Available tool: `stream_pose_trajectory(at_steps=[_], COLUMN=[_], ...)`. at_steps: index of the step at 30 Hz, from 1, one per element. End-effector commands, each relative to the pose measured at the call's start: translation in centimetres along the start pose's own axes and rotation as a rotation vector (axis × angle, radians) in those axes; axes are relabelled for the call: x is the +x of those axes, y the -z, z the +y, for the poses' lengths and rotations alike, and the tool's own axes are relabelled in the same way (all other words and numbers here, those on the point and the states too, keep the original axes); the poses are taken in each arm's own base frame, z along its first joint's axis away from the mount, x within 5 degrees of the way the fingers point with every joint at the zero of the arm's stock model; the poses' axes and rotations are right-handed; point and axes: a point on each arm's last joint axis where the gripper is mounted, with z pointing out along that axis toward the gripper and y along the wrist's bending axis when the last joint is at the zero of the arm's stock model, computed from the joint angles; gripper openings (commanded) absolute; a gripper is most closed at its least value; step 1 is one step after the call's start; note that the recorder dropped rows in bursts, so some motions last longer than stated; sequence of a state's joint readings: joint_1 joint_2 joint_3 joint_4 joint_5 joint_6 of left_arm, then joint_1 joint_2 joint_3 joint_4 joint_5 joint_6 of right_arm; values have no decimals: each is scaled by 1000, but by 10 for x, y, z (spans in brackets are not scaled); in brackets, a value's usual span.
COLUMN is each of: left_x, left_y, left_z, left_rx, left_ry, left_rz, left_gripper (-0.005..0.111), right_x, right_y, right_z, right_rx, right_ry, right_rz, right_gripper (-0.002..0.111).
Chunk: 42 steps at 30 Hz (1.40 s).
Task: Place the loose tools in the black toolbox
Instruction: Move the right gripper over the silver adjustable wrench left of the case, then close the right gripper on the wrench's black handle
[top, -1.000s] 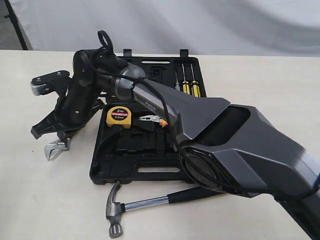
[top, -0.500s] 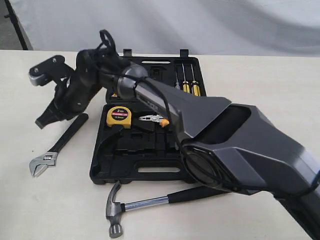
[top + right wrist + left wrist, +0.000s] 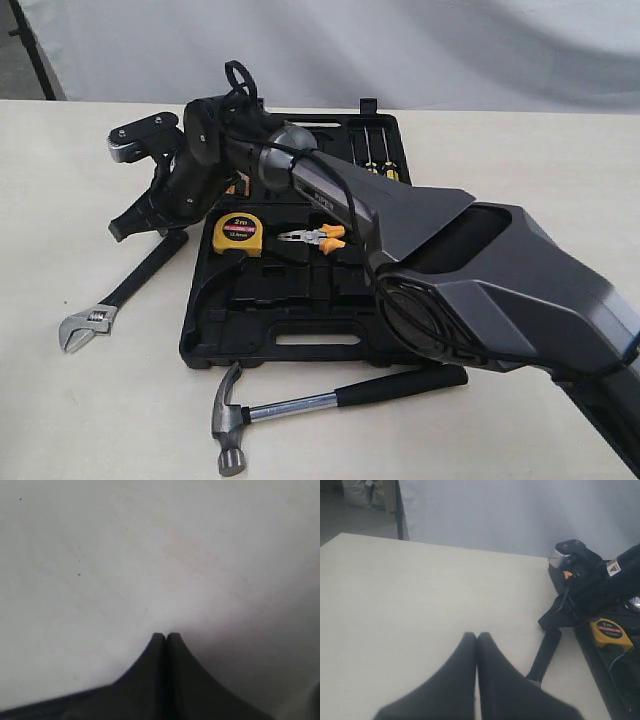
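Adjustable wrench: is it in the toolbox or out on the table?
Out. The adjustable wrench lies flat on the table, just outside the left edge of the open black toolbox.

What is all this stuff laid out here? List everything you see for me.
toolbox: one, black, open on the middle of the table
tape measure: one, yellow, inside the toolbox
pliers: one, orange handles, inside the toolbox beside the tape measure
screwdrivers: at least two, yellow and black, in the toolbox's far half
wrench: one, black handle, silver head, on the table left of the toolbox
hammer: one, steel shaft, black grip, on the table in front of the toolbox
table: one, cream
backdrop: one, white, behind the table
left hand: one, black, shut, over bare table
right hand: one, black, shut, near the wrench's handle end
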<state>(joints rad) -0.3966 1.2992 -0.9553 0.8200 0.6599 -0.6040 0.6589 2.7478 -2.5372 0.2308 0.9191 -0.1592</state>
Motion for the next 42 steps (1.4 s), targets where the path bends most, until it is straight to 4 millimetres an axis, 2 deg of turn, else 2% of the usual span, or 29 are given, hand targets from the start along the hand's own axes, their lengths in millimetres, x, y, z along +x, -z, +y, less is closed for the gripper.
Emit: stream_pose_trajectory(at_steps=[1,10,15,17,18,21,22,23,25,27,30,33,39,40,42], left_x=[2,2,2,2,2,2,2,2,2,2,2,2,2,2,2], left_y=[1,1,1,1,1,1,1,1,1,1,1,1,1,1,1], left_z=[0,0,0,0,0,0,0,0,0,0,0,0,0,0,0], left_rx=[14,14,14,14,14,14,14,14,14,14,14,14,14,14,14], left_ry=[22,22,22,22,22,22,22,22,22,22,22,22,22,22,22], left_rz=[-7,-7,-7,-7,-7,-7,-7,-7,-7,-7,-7,-7,-7,-7,-7], left_gripper=[1,1,1,1,1,1,1,1,1,1,1,1,1,1,1], right_x=[14,22,6,-3,-8,-8,-2,1,3,6,12,22,33,36,39], right_y=[2,6,22,32,38,43,42,42,41,39,32,17,0,-5,-9], right_z=[3,15,22,31,37,58,69,74,92,102,111,114,112,111,110], right_rx=[-64,-129,-149,-173,-210,-282,-326,-350,-375,-366,-304,-236,-259,-264,-265], right_ry=[-36,-21,133,233,372,624,778,841,998,1097,1283,1388,1383,1381,1365], right_rz=[149,260,163,97,52,21,47,64,47,56,112,206,241,250,264], right_gripper=[0,0,0,0,0,0,2,5,27,42,53,54,50,47,30])
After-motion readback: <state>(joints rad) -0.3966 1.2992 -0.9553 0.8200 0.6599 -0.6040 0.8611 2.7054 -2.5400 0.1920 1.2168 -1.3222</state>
